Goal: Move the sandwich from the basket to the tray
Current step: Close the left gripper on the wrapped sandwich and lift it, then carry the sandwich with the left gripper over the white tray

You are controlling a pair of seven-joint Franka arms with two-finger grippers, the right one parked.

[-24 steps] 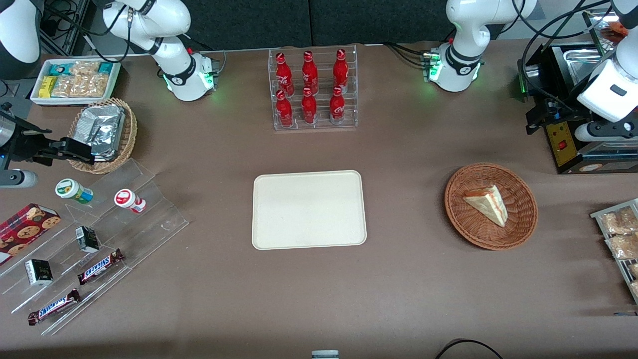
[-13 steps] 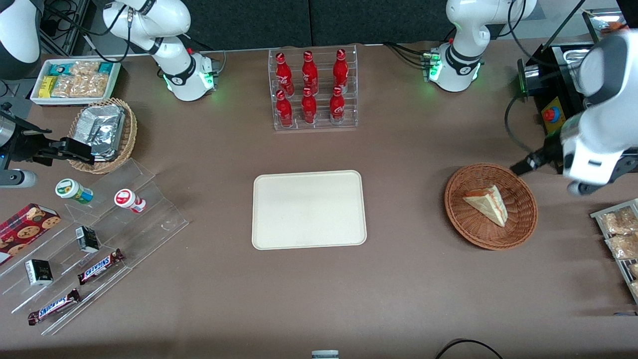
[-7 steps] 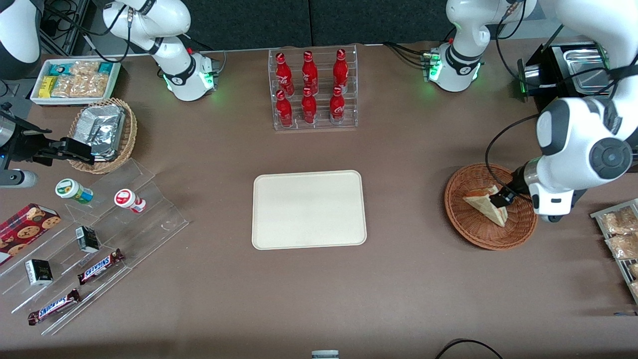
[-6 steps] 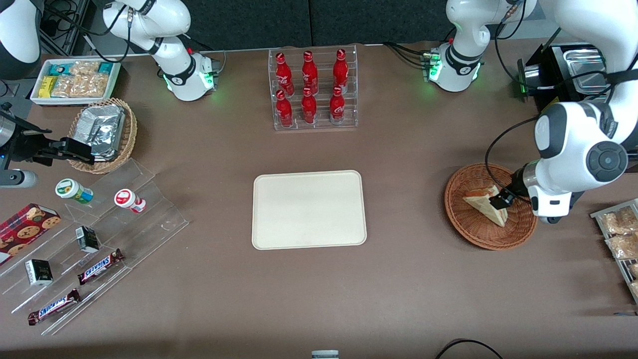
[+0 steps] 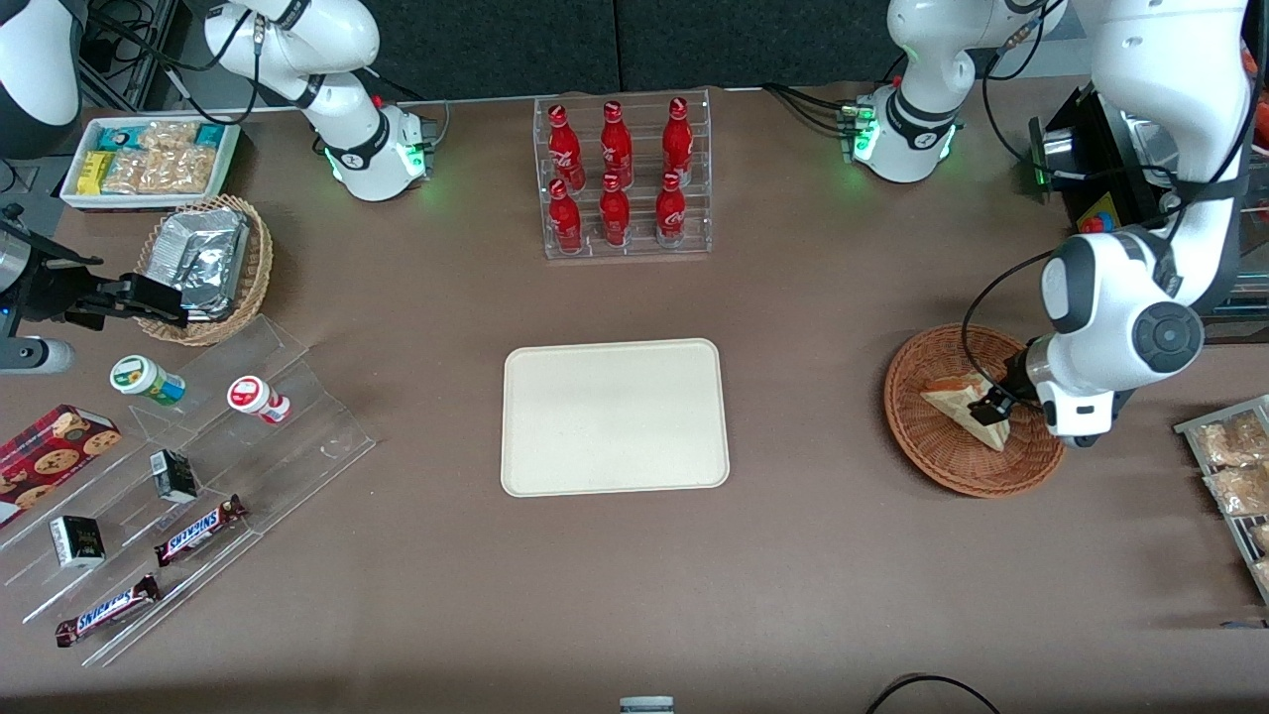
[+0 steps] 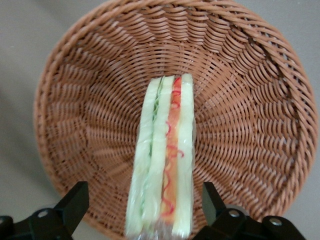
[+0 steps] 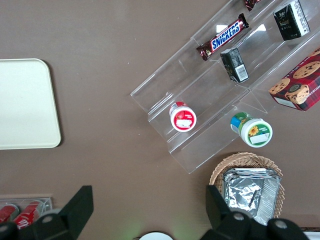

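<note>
So the sandwich point(image 6: 162, 160) sits in the basket point(image 6: 80, 100), with the end effector point(image 6: 145, 220) spread wide either side of it. Looks soft and squashy, so pinch the bread faces gently.

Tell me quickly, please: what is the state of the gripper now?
Gripper: open, one finger on each side of the sandwich in the basket, not yet closed on it.
</note>
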